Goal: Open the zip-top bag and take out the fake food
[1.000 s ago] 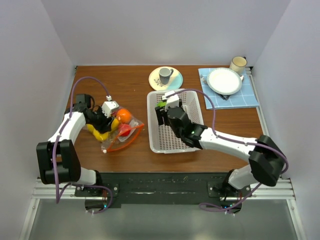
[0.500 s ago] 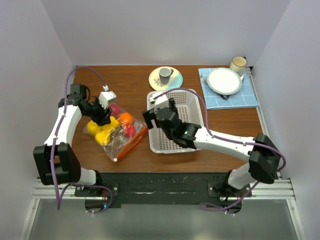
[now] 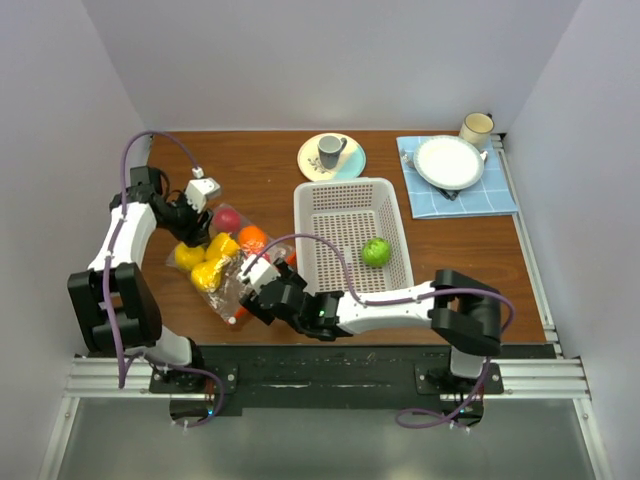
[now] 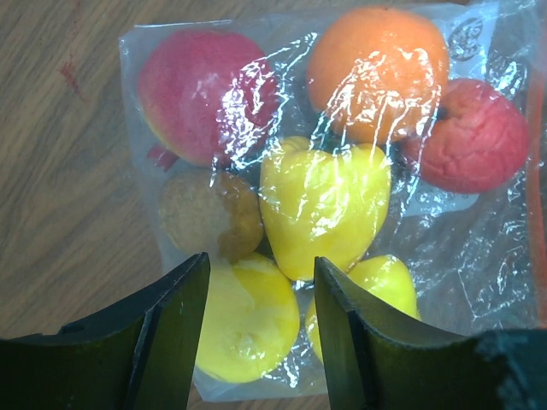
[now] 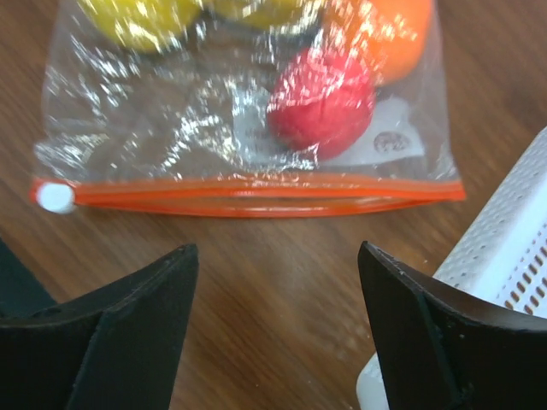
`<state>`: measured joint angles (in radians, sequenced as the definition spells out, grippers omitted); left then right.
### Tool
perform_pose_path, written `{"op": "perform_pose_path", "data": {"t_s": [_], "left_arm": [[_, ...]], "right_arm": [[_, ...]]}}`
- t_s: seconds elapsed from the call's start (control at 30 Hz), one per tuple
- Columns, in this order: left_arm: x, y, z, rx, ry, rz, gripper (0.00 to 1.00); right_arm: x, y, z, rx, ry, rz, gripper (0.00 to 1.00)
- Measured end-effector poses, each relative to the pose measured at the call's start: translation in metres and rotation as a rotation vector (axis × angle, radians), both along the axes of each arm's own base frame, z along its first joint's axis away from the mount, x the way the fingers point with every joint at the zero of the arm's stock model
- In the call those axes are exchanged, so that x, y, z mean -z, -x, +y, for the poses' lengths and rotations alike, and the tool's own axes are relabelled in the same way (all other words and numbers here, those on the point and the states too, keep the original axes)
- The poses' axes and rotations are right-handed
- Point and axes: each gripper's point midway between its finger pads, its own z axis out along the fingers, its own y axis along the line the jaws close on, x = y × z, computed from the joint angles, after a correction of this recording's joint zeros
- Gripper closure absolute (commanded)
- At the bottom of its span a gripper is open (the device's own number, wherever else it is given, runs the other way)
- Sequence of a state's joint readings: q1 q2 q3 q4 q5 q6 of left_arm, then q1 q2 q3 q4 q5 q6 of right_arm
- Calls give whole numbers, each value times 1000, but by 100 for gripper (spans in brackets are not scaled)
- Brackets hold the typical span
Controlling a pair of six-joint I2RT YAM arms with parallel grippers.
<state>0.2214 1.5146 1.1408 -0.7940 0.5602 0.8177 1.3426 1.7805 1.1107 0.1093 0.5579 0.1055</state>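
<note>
Hovering beside zip-top bag (image 5: 197, 128), right arm (image 3: 390, 300) stretched leftward.

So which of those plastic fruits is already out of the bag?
The green one, lying alone in the white basket; the yellow, red and orange pieces are all inside the clear zip-top bag.

Behind the white basket (image 3: 303, 235), a grey cup (image 3: 329, 151) sits on a saucer (image 3: 350, 162), a white plate (image 3: 449, 162) on blue cloth (image 3: 498, 197).

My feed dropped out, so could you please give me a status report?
Left gripper, right gripper: jaws open, empty. Zip-top bag flat, fake food inside. Green piece in basket. Nothing blocking.
</note>
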Motion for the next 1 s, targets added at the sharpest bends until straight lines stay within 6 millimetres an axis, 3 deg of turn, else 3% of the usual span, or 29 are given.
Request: {"op": "perform_pose_path", "data": {"t_s": [0.2, 0.33, 0.47, 0.77, 1.0], "left_arm": [[11, -9, 4, -17, -4, 11, 44], [20, -17, 8, -28, -15, 11, 45], [30, -23, 12, -36, -29, 17, 45], [50, -22, 18, -41, -88, 23, 46], [57, -19, 11, -6, -168, -2, 46]], "right_arm": [[36, -2, 6, -2, 59, 15, 34], [50, -4, 13, -2, 72, 17, 34], [58, -13, 20, 8, 68, 20, 27], [45, -68, 21, 94, -58, 48, 13], [27, -79, 48, 73, -162, 61, 6]]}}
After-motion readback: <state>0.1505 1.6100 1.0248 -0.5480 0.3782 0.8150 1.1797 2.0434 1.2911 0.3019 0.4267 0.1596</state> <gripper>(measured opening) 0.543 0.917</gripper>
